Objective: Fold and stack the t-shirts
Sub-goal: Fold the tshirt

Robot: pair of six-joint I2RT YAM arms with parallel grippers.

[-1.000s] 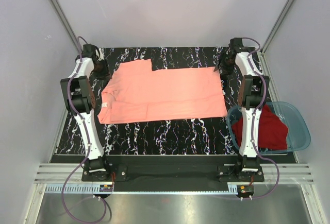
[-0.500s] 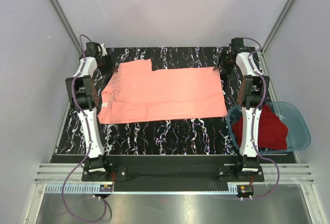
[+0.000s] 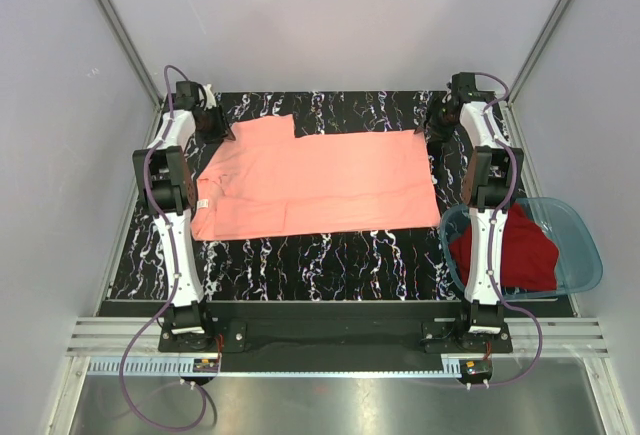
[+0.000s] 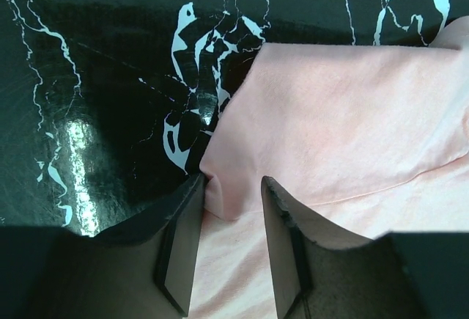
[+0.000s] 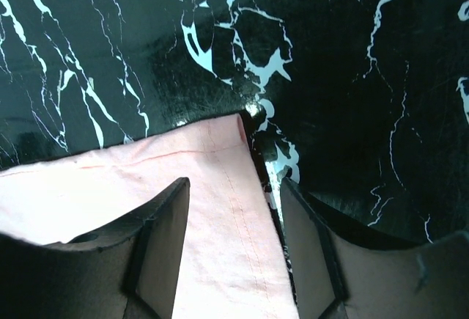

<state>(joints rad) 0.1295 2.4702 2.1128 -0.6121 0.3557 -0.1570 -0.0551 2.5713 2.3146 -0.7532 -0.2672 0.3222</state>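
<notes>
Salmon-pink cloth t-shirt (image 3: 315, 180) is seen spread flat across the black, white-veined marble-patterned counter (image 3: 330, 255), its round neck and small white label (image 3: 202, 202) turned to the left and its straight hem to the right. One short sleeve is laid out toward the far left corner of the counter. The left end effector (image 3: 215, 120) is lowered over that sleeve; in the left wrist view (image 4: 231, 183) its two dark fingers (image 4: 179, 246) are held apart, one on each side of the shoulder edge where the sleeve joins the body, and pink cloth is seen lying loose in the gap rather than pinched. The right end effector (image 3: 437, 120) is positioned at the far right corner of the shirt; in the right wrist view (image 5: 234, 183) its fingers (image 5: 157, 246) are likewise kept apart, with the stitched hem corner running between them and bare counter beyond. Whether the fingertips are pressed down onto the counter cannot be told. A second shirt, dark red soft cloth (image 3: 525, 250), is found bunched inside a translucent blue plastic basin (image 3: 585, 245) that is set at the right edge of the counter, beside the right arm and right next to the pink shirt.
</notes>
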